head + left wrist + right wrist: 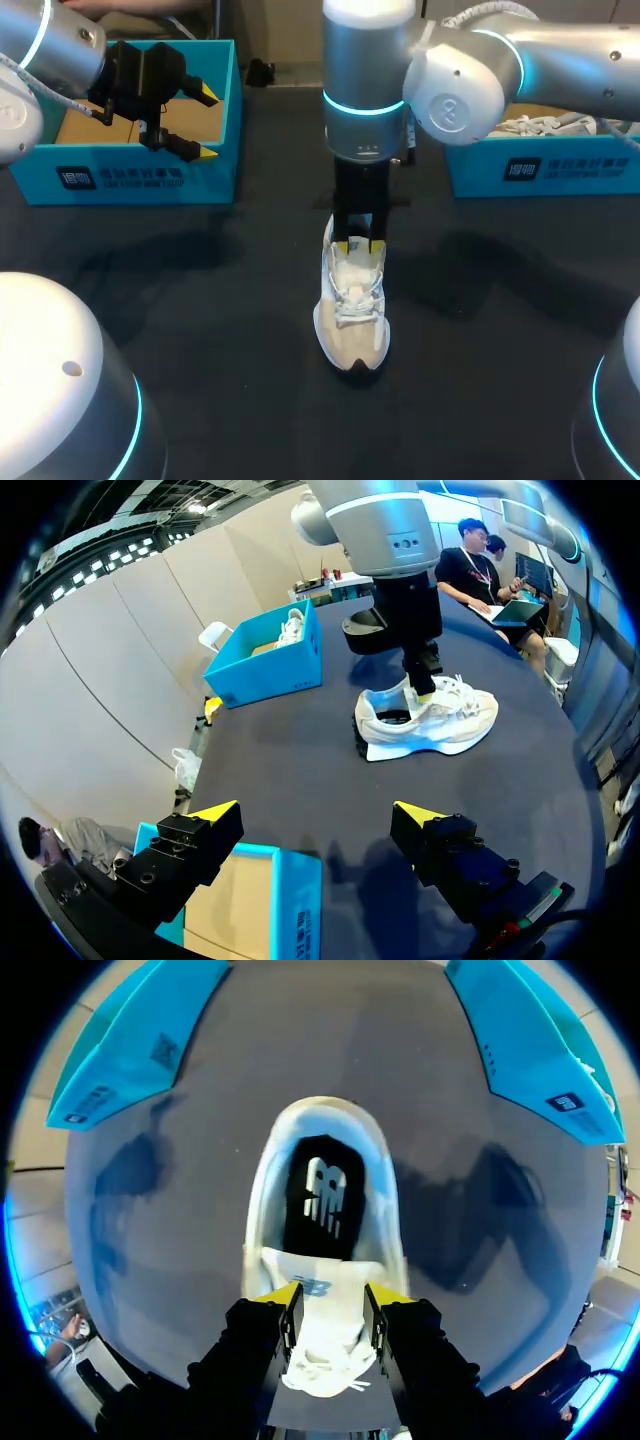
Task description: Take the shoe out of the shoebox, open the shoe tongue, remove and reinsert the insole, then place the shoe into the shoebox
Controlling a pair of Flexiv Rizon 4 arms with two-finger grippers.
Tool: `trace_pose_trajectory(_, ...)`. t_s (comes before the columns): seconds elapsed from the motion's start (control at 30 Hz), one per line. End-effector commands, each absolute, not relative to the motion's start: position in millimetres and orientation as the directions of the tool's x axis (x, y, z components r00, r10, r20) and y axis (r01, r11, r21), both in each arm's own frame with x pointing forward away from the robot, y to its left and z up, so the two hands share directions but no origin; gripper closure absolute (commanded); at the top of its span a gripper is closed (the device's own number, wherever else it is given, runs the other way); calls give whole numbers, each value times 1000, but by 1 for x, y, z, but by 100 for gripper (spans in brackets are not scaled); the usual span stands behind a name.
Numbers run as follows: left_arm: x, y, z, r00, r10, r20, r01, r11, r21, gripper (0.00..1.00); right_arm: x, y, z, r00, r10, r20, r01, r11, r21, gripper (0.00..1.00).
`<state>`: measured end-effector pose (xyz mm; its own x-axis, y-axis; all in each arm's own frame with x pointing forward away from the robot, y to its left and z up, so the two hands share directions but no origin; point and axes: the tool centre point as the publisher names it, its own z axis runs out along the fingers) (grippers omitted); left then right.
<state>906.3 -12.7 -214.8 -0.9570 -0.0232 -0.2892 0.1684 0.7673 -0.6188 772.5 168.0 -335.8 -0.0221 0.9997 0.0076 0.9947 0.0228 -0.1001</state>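
Note:
A white shoe [350, 305] stands upright mid-table, toe toward me; its black insole [320, 1200] lies inside the opening. From straight above, my right gripper [360, 246] comes down on the shoe's white tongue [325, 1295]. The tongue fills the gap between its two yellow-tipped fingers, so the gripper [328, 1305] is shut on it. My left gripper [205, 123] hangs open and empty over the blue shoebox [150, 180] at the back left. In the left wrist view that gripper [318, 815] has the shoe [430, 720] well ahead of it.
A second blue box [540, 170] holding another white shoe [545, 125] stands at the back right. Both boxes flank the space beyond the shoe's heel. Dark tabletop [200, 300] surrounds the shoe on all sides.

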Motion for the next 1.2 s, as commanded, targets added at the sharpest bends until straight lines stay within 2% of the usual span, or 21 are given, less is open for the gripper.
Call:
trace_pose_trajectory(0.03,907,-13,-214,-957,-22,-288,168,769,-617,0,769,161,-316,-36,999,-4,996,36,-79,58)
trace_pose_trajectory(0.13,907,-13,-214,-957,-22,-288,168,769,-617,0,772,160,-308,-84,996,-11,996,84,-39,55)
trace_pose_trajectory(0.23,907,-13,-214,-957,-22,-288,168,769,-617,0,781,163,-298,-199,979,-37,979,200,46,51)
trace_pose_trajectory(0.27,907,-13,-214,-957,-22,-288,168,769,-617,0,783,163,-295,-234,970,-62,970,237,52,30)
trace_pose_trajectory(0.3,907,-13,-214,-957,-22,-288,168,769,-617,0,786,163,-292,-276,958,-80,957,281,67,24)
trace_pose_trajectory(0.37,907,-13,-214,-957,-22,-288,168,769,-617,0,792,162,-284,-360,925,-124,922,373,103,0)
trace_pose_trajectory(0.47,907,-13,-214,-957,-22,-288,168,769,-617,0,800,163,-267,-491,845,-213,843,522,130,0)
trace_pose_trajectory(0.57,907,-13,-214,-957,-22,-288,168,769,-617,0,807,160,-255,-567,778,-273,796,602,65,0)
trace_pose_trajectory(1.07,907,-13,-214,-957,-22,-288,168,769,-617,0,807,160,-255,-567,778,-273,796,602,65,0)
trace_pose_trajectory(1.2,907,-13,-214,-957,-22,-288,168,769,-617,0,820,169,-263,-748,607,-269,623,782,32,0)
